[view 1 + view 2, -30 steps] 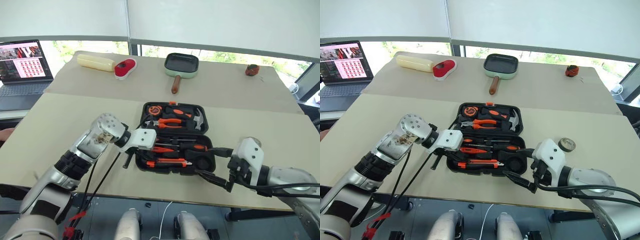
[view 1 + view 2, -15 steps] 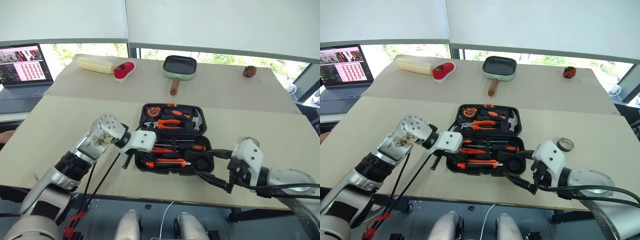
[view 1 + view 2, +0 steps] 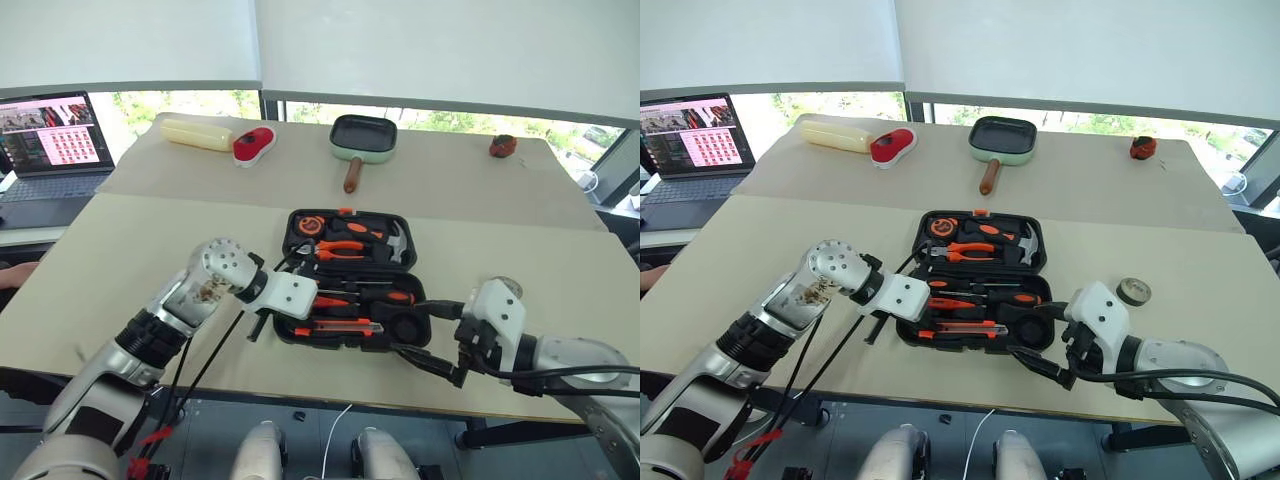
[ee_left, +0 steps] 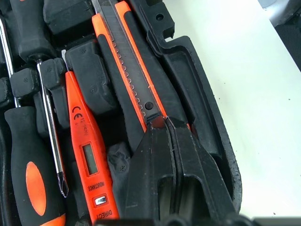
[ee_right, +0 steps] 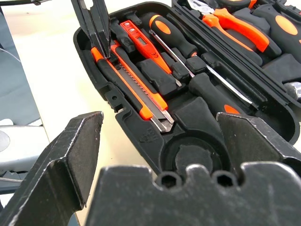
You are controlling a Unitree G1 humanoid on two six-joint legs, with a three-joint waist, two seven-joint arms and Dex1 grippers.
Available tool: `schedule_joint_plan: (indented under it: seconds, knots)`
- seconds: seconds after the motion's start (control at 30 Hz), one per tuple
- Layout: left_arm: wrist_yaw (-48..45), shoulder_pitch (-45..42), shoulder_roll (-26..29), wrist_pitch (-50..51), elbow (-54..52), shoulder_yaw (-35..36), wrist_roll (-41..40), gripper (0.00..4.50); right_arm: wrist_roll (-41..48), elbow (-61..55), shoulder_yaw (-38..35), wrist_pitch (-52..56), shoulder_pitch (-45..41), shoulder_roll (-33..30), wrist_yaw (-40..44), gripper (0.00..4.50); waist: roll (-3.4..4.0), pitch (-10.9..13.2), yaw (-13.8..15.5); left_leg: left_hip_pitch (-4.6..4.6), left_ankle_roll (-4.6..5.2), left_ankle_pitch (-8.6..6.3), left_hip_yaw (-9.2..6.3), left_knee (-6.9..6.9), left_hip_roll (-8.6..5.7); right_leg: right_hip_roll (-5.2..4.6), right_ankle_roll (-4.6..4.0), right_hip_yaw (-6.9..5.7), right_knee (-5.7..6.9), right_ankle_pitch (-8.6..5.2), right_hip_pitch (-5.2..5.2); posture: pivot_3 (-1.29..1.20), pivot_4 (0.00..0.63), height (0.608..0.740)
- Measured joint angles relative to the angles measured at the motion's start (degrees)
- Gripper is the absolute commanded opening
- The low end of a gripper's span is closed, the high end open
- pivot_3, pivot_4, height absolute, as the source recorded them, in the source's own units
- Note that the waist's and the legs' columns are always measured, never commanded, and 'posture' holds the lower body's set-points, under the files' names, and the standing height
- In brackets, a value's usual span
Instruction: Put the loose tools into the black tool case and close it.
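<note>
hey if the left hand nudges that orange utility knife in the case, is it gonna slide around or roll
Probably not roll: the utility knife is flat-sided and lies in a moulded recess of the black tool case. It looks stiff and light, so a nudge from the shut left hand at its end would likely seat it or slide it lengthwise. Its smooth plastic may be slippery.

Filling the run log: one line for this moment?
left gripper: shut, tip on utility knife | right gripper: open | tool case: open
</note>
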Motion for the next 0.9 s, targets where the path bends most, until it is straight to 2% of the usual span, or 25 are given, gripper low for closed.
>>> schedule_joint_plan:
  seconds: [0.17,0.2,0.27,0.43,0.6,0.77,0.9]
  knots:
    - [-1.2,0.6,0.1,7.6,-0.3,2.7,-3.6,0.05,0.1,0.0,-0.3,0.0,0.8,0.0,-0.2,4.50,0.00,0.0,-0.2,-0.11,0.00,0.00,0.00,0.00,0.04,0.02,0.00,0.00,0.04,0.00,-0.15,0.00,0.150,0.740]
    - [-1.4,1.0,0.3,9.4,-0.2,3.7,-4.8,0.29,0.1,0.0,-0.5,0.0,1.4,0.0,-0.2,4.50,-0.01,0.0,-0.3,-0.18,0.00,0.00,0.00,-0.01,0.05,0.04,0.01,0.00,0.05,0.01,-0.24,0.00,0.150,0.740]
    - [-1.5,1.5,0.3,13.2,0.0,6.5,-8.5,0.79,0.5,0.0,-1.9,0.0,2.9,0.0,-0.2,4.50,-0.03,0.1,-0.4,-0.29,0.00,0.00,-0.02,-0.01,0.05,0.05,-0.01,0.00,0.08,0.02,-0.34,0.00,0.150,0.740]
    - [-1.0,1.4,1.0,20.7,0.1,17.0,-18.3,2.73,2.0,0.0,-9.6,0.3,6.8,0.4,-0.6,4.50,-0.08,0.2,-0.5,-0.39,0.00,0.00,-0.06,-0.01,0.04,0.05,0.01,-0.02,0.05,0.02,-0.39,0.00,0.150,0.740]
    - [1.4,1.3,1.6,26.2,-0.4,26.7,-26.9,4.40,2.8,1.4,-27.0,0.7,20.4,3.2,2.1,4.50,-0.08,0.2,0.2,-0.42,0.04,-0.03,-0.11,-0.01,-0.06,-0.06,0.03,-0.10,-0.03,0.02,-0.30,0.00,0.150,0.740]
    - [2.6,1.8,1.1,27.7,-4.5,27.7,-31.2,4.40,2.8,4.6,-43.3,-0.1,33.4,8.9,6.8,4.50,-0.08,0.2,-0.1,-0.38,0.04,-0.04,-0.10,-0.08,-0.05,-0.07,0.09,-0.09,-0.15,-0.02,-0.27,0.00,0.150,0.740]
    - [2.0,1.8,1.1,29.3,-5.8,27.2,-33.7,4.40,2.8,6.4,-47.7,-1.1,36.0,11.3,7.8,4.50,-0.06,0.2,-1.1,-0.21,0.04,-0.03,-0.07,-0.30,0.06,0.00,-0.06,-0.02,-0.42,-0.12,-0.21,0.00,0.150,0.740]
